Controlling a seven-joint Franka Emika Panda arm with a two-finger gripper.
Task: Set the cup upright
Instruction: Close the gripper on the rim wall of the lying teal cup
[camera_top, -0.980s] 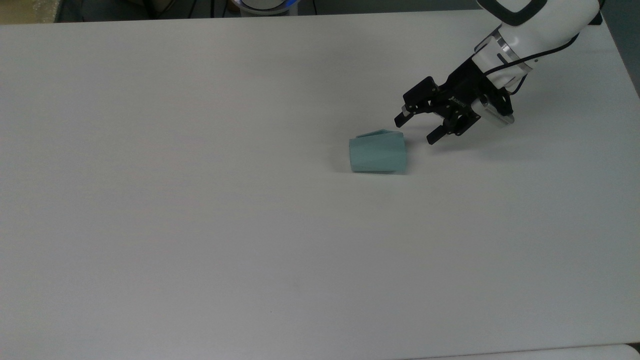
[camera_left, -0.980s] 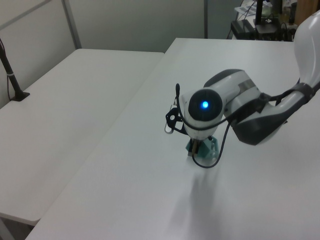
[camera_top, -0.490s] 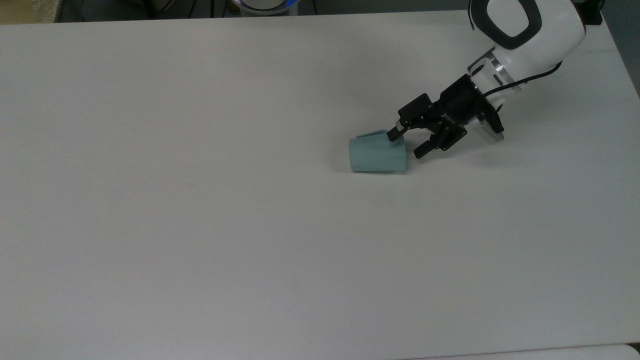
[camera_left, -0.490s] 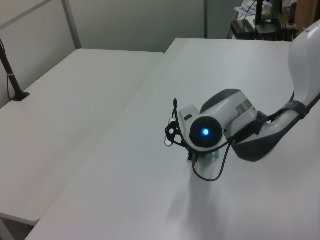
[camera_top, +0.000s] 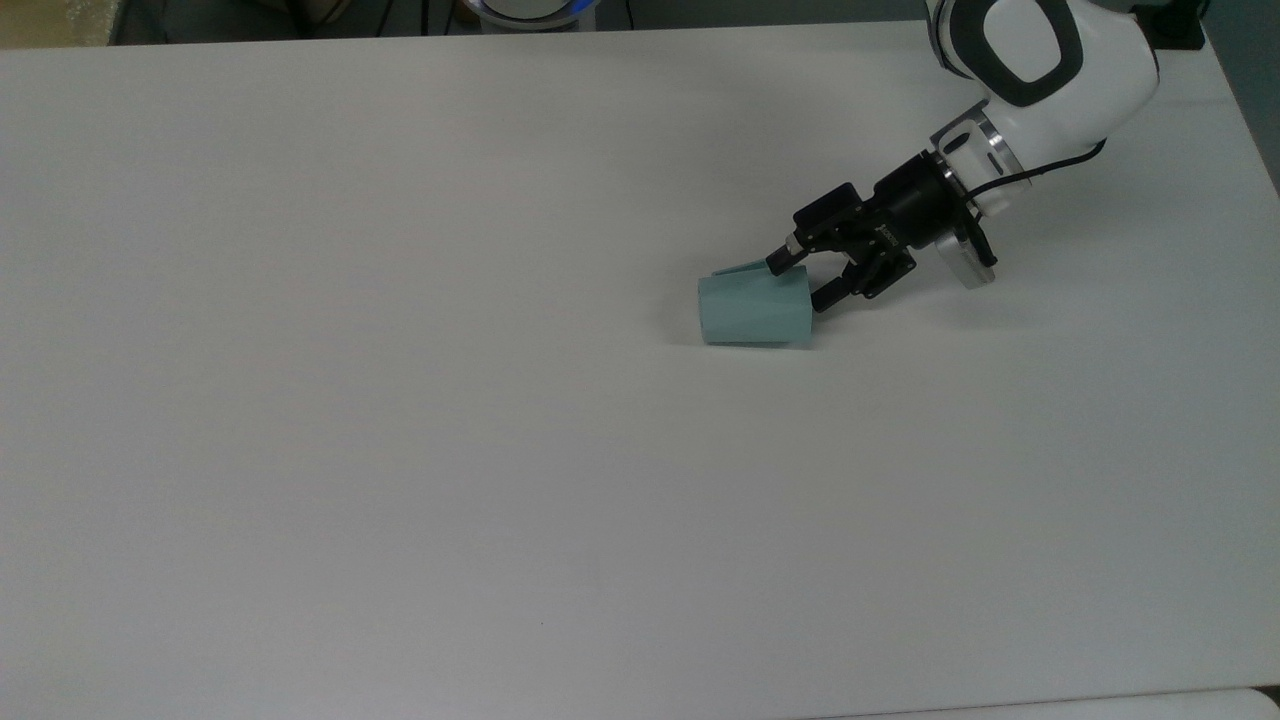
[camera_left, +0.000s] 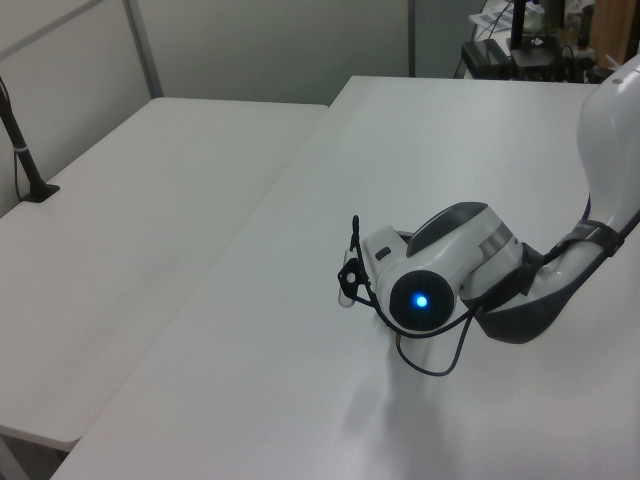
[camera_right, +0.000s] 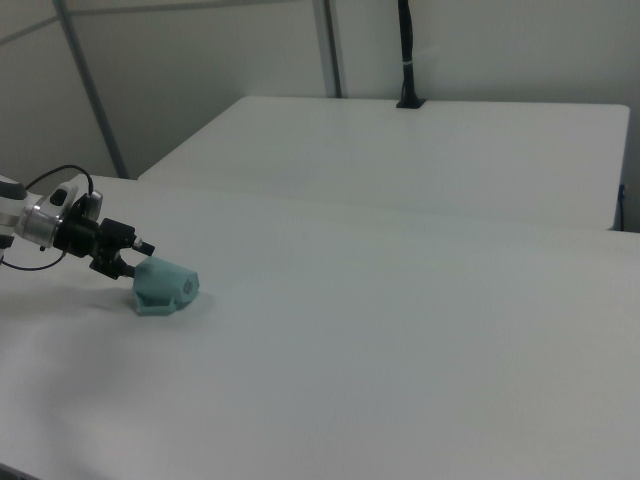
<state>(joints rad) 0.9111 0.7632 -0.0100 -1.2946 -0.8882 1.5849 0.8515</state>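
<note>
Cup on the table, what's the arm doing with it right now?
The cup lies on its side on the white table, not yet upright. The arm's gripper is low at the cup's end on the top view's right, fingers open with one over the cup's upper edge and one by its rim. Nothing is lifted so far.

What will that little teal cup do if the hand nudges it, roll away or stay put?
The cup lies on its side on the smooth white table, so it may slide. Its flat sides and small handle would probably stop it rolling far. It looks like thin, stiff plastic, likely light, so the open hand at its wide end could easily push it along.
</note>
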